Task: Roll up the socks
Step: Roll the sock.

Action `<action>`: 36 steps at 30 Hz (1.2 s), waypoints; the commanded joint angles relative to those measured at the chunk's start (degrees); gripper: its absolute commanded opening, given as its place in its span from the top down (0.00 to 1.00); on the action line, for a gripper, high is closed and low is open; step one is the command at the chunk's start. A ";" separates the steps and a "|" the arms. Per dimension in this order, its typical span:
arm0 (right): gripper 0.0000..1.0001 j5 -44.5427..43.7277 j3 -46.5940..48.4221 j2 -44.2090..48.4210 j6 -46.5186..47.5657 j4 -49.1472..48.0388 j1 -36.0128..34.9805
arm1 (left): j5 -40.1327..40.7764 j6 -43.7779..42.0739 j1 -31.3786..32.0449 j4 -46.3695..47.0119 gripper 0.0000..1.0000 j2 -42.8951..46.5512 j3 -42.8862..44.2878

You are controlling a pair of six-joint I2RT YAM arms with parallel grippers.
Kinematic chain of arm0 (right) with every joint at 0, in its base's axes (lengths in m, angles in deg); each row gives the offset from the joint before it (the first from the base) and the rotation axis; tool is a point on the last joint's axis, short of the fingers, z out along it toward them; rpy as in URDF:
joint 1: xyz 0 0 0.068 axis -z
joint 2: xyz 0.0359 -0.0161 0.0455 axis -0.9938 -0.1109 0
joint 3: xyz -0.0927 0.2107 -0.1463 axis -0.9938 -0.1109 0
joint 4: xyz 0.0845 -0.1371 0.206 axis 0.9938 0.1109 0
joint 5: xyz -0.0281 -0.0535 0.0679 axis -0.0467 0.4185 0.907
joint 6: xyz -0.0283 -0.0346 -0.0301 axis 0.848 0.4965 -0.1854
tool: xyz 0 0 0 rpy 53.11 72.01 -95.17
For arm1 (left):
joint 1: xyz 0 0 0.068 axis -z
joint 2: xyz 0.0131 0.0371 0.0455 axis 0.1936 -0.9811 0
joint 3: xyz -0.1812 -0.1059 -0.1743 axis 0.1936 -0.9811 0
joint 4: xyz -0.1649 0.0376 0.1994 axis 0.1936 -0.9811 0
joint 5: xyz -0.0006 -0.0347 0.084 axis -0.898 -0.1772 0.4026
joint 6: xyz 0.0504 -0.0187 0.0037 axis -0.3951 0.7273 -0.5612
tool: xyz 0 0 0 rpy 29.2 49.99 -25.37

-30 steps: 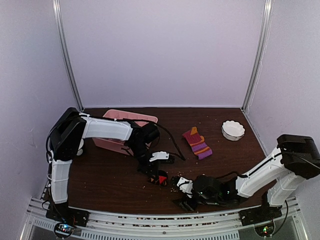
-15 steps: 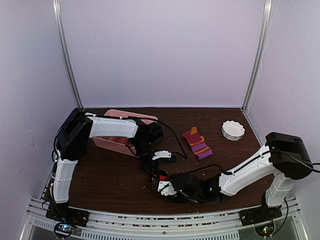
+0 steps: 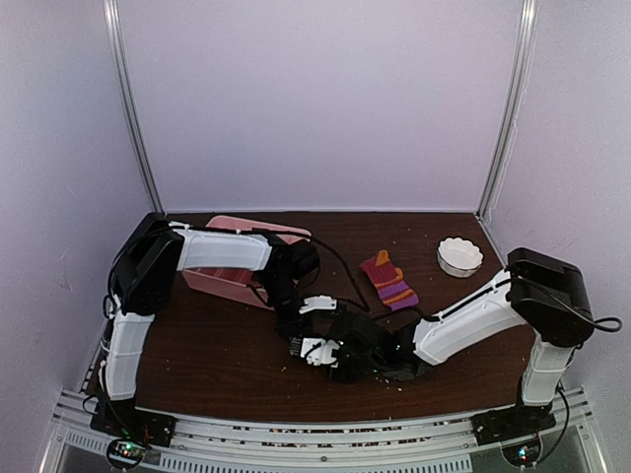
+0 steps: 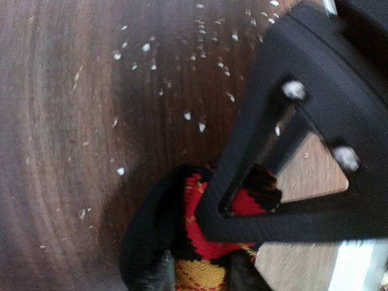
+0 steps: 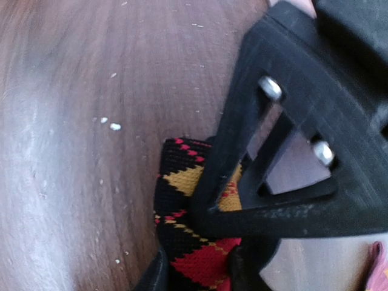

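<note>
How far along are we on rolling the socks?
Done: no finished roll is visible. In hand: a black sock with red and yellow diamonds sits within both the left claw and the right claw; how firmly either grips is unclear. Left: the purple, orange and red striped sock lies flat, untouched, farther back.

From above, the left arm [image 3: 222, 251] and right arm [image 3: 463, 325] meet over the near middle of the table [image 3: 217, 345] and cover the sock [image 4: 209, 233] between them. In each wrist view that sock runs off the bottom edge. The left gripper [image 4: 194, 276] and right gripper [image 5: 194, 273] show only blurred fingertips there, so their grip cannot be told. The left arm hides much of the pink tray [image 3: 246, 228].
</note>
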 commanded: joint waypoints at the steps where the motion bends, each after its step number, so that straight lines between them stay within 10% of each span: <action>1: 0.77 6.75 0.10 -4.10 -5.01 6.89 2.43 | 8.16 -1.92 -2.15 5.02 0.55 -1.41 -5.82; 14: 0.96 28.87 -1.31 -8.35 -24.50 10.20 9.79 | -0.40 -5.06 -4.00 11.71 0.28 16.43 -15.29; 17: 0.98 36.96 -3.42 -8.45 -28.84 8.75 11.19 | -0.66 -5.91 -3.92 14.66 0.03 22.63 -20.45; 30: 0.98 53.06 -5.10 -11.72 -50.60 -0.93 15.87 | 14.69 -14.19 6.03 28.55 0.02 35.30 -32.71; 36: 0.97 58.70 -6.27 -9.54 -61.13 -12.05 17.18 | 20.76 -17.74 6.95 33.83 0.21 33.30 -34.43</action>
